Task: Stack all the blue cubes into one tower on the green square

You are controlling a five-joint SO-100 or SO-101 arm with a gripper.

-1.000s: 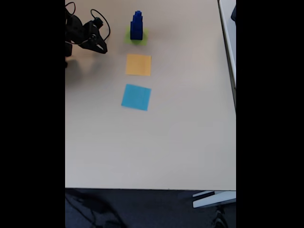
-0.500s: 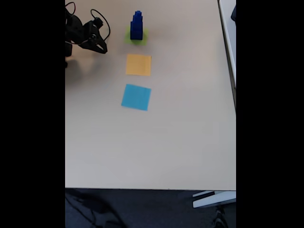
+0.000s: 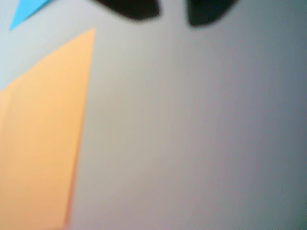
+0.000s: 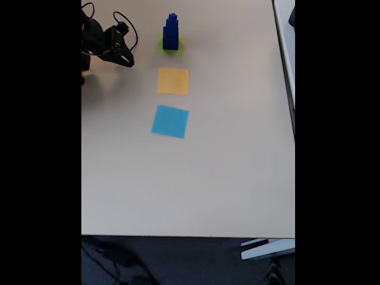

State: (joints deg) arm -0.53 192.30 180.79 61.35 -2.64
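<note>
In the fixed view a tower (image 4: 171,32) of dark blue cubes, narrowing upward, stands on the green square (image 4: 171,47) at the far end of the table. My gripper (image 4: 126,59) hangs to the left of the tower, well apart from it, at the end of the black arm. The blurred wrist view has two dark fingertips (image 3: 129,7) at the top edge with a slight gap between them; the gripper (image 3: 172,9) is shut and holds nothing.
An orange paper square (image 4: 173,81) (image 3: 43,134) and a light-blue paper square (image 4: 170,121) (image 3: 26,10) lie in a row in front of the green one. The beige table (image 4: 225,166) ends at a front edge and a right edge.
</note>
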